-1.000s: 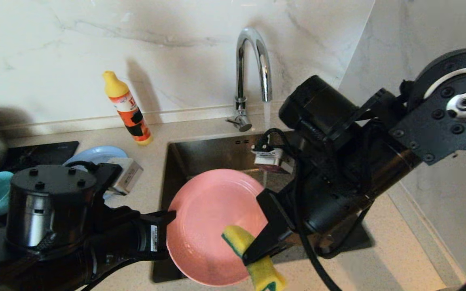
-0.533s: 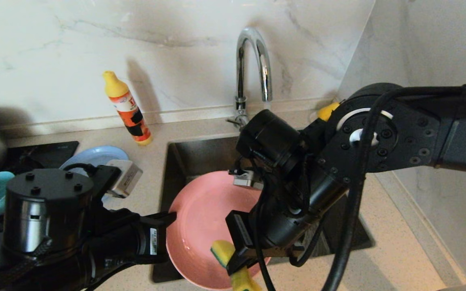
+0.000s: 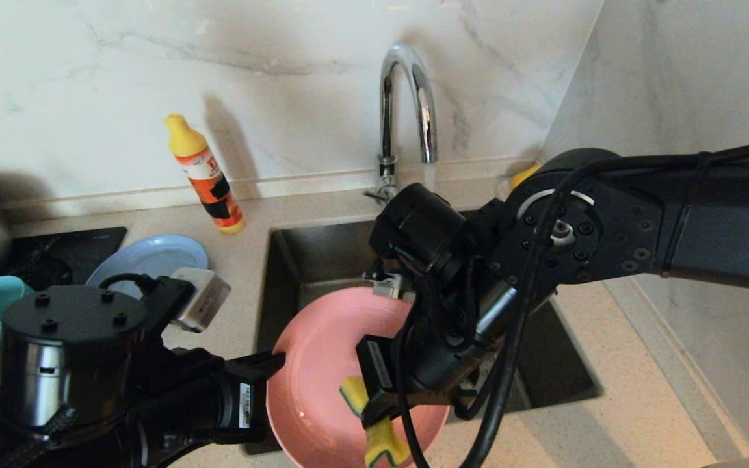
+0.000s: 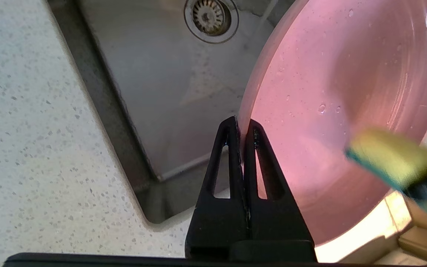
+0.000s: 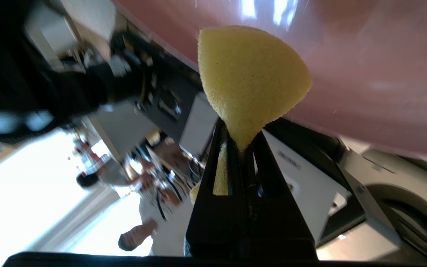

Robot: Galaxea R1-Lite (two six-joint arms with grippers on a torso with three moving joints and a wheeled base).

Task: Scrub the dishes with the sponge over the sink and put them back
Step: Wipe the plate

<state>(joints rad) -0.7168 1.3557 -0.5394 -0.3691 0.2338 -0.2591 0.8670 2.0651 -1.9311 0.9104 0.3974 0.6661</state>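
The left end effector [image 4: 242, 128] is pinching the salmon-pink plate [image 3: 322, 364] by its rim over the sink [image 3: 313, 257], low centre of the frame, while the right end effector [image 5: 240, 139] is squeezing the sponge [image 3: 374, 426] against the plate's face.

It was a home kitchen: a steel sink [image 3: 322, 260] with a running tap [image 3: 407, 110], marble wall [image 3: 153, 65], detergent bottle [image 3: 205, 175] and stovetop [image 3: 62, 250].

Bottle [image 3: 207, 174] label print seemingly illegible
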